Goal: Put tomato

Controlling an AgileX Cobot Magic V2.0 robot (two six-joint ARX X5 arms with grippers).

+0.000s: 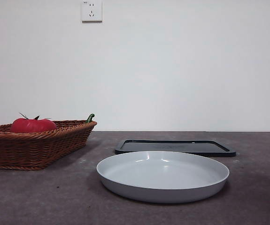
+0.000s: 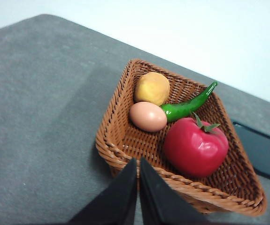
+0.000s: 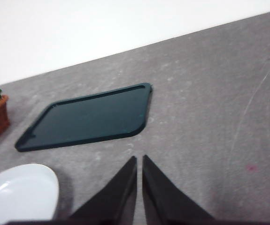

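**Still at the start: tomato waits in the basket**

So far nothing is grasped. The left gripper (image 2: 137, 180) hangs well short of the near rim of the wicker basket (image 2: 125, 154), its jaws pressed together, tips nearly touching. The tomato (image 2: 196, 146) lies in the basket beyond those tips and a little to one side, untouched. Farther past it lie a pale egg (image 2: 147, 116), a yellow-orange round item (image 2: 152, 87) and a green chili pepper (image 2: 187, 107).

Judging by this, the step in hand is the approach. The next move calls for the left jaws to spread wide, shift over the tomato and descend around its glossy sides, clear of the egg.

The likely destination, a white plate (image 1: 163, 176), sits right of the basket; a dark flat tray (image 1: 174, 147) lies behind it. The right gripper (image 3: 138, 187) waits, jaws also closed, with the tray ahead of its tips.

The table (image 1: 41, 197) is grey and matte. Behind stands a bare white wall with a socket (image 1: 91, 10).
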